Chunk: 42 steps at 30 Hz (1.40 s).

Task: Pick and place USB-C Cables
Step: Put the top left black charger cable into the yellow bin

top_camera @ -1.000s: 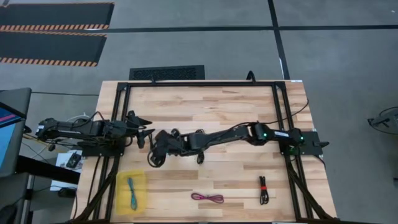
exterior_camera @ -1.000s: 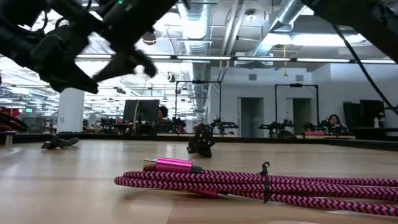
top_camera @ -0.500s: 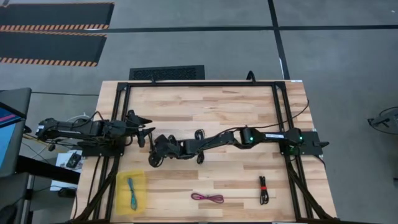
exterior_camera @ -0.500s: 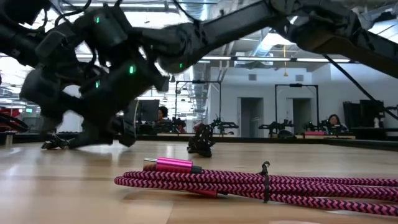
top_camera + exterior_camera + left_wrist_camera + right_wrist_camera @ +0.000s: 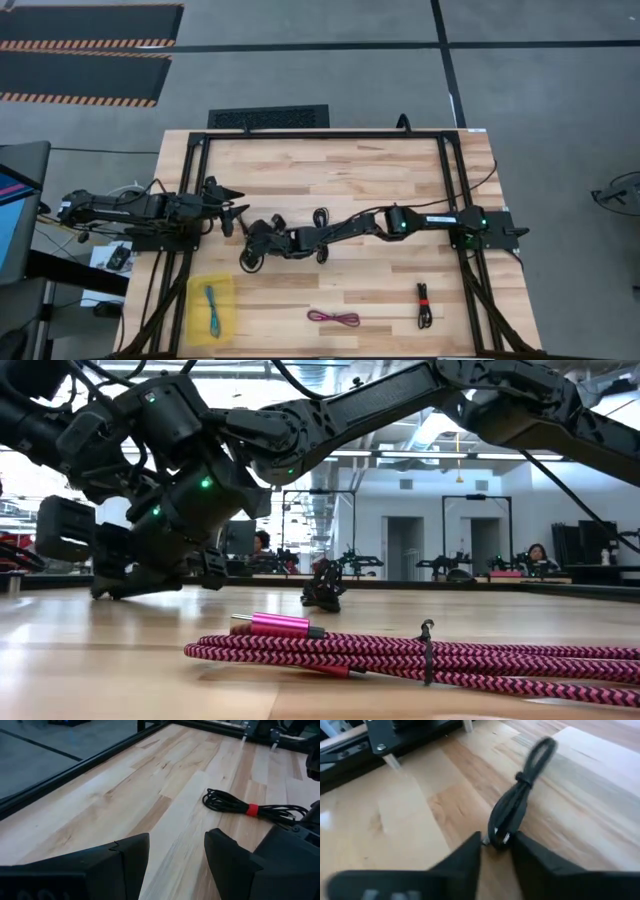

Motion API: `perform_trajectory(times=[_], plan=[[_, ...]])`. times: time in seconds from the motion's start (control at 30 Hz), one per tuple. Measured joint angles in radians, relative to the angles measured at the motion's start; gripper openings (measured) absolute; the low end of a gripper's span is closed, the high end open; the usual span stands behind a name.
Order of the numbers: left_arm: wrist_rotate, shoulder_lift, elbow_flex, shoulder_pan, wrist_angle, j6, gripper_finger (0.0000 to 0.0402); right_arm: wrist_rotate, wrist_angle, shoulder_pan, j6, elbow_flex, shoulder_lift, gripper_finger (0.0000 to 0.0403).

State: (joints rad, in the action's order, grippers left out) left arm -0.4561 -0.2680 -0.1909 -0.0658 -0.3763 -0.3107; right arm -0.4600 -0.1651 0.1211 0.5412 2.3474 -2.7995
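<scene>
My right gripper point(image 5: 497, 842) is down at the table near the left arm point(image 5: 247, 258), closing on a black USB-C cable bundle point(image 5: 517, 795) that lies on the wood. My left gripper point(image 5: 175, 850) hovers open at the left side point(image 5: 238, 208), touching nothing. A black bundle with a red tie point(image 5: 250, 809) lies beside my right arm point(image 5: 320, 216). A teal cable point(image 5: 212, 310) rests on a yellow pad. A magenta cable point(image 5: 333, 318) lies near the front edge point(image 5: 420, 655). Another black cable with a red tie point(image 5: 423, 304) lies to the front right. My right gripper has the black bundle's near end point(image 5: 496, 834) between its two fingers point(image 5: 470, 851). The fingers slant down at it and lie along the bundle. The bundle stays flat on the table, its looped far end point(image 5: 542, 747) pointing away from the gripper.
A black metal frame point(image 5: 320, 134) runs around the wooden tabletop. The yellow pad point(image 5: 226, 290) sits at the front left. My right arm point(image 5: 360, 225) stretches across the middle of the table. Bare wood lies along the far side point(image 5: 330, 165).
My right gripper has come down from well above the table to the tabletop at the black cable, shifting slightly toward the near-left. The cables have stayed where they were.
</scene>
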Motion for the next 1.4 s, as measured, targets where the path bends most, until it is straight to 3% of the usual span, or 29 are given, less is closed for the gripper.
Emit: perform_trajectory(times=[0.13,0.33,0.47,0.67,1.07,1.4], plan=[[0.003,0.000,0.000,0.000,-0.001,0.000,0.0182,0.015,-0.031,-0.001,-0.001,-0.001,0.015,0.0018],[0.006,0.000,0.000,0.000,-0.030,0.000,0.0182,-0.016,-0.241,-0.004,0.008,-0.004,0.091,0.0035],[0.010,0.000,0.000,0.000,-0.049,-0.006,0.0182,-0.096,-0.437,0.000,-0.013,-0.004,0.154,0.0018],[0.040,0.000,0.000,0.000,-0.057,-0.017,0.0182,-0.079,-0.514,0.030,-0.069,-0.004,0.206,0.0008],[0.056,0.000,0.000,-0.002,-0.063,-0.046,0.0182,0.077,-0.469,0.126,-0.247,-0.003,0.274,0.0007],[0.032,0.000,0.000,-0.054,-0.071,-0.082,0.0182,0.384,-0.239,0.163,-0.467,-0.003,0.286,0.0007]])
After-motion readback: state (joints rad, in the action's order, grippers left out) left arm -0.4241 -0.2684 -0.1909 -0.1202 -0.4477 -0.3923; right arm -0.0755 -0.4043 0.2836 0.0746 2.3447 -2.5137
